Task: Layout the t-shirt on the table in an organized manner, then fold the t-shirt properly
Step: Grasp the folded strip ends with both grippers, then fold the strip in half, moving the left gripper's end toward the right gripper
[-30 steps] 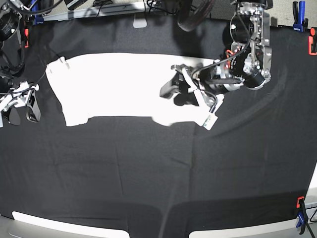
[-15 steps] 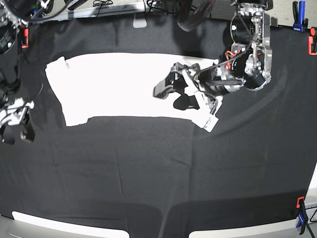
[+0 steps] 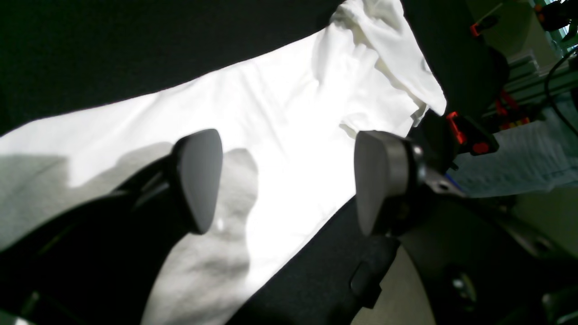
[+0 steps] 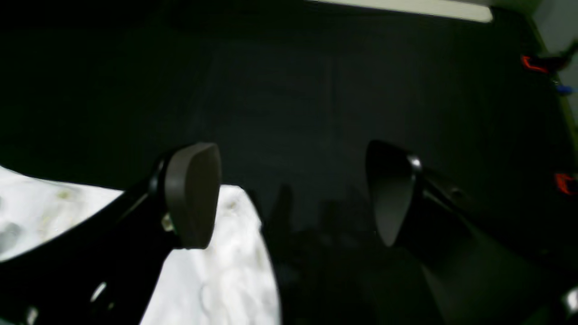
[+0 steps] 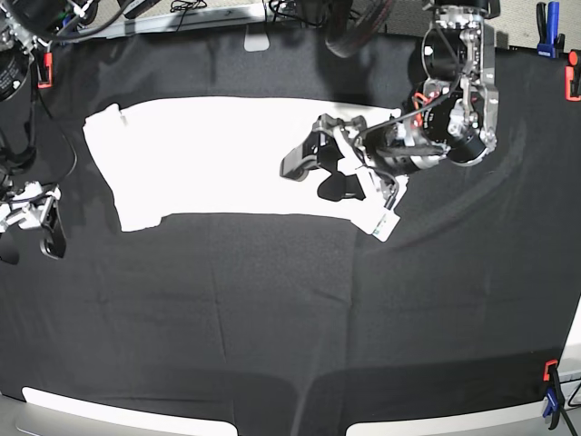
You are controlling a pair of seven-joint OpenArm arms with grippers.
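T-shirt (image 5: 236, 154) lies flat as a long white band across the upper middle of the base view, plain side up, on the black tabletop (image 5: 272, 318). Your left gripper (image 5: 309, 163), right of centre in the frame, hovers over the shirt's right part with jaws wide apart and nothing between them; a second ago it sat in almost the same place with its jaws less open, so it has let go. Your right gripper (image 5: 27, 238), at the far left edge, also has jaws spread and empty, and has dropped away from the shirt's left end. Both releases suggest this fold is set. The left end looks uneven, so you probably need a fresh grasp there next.
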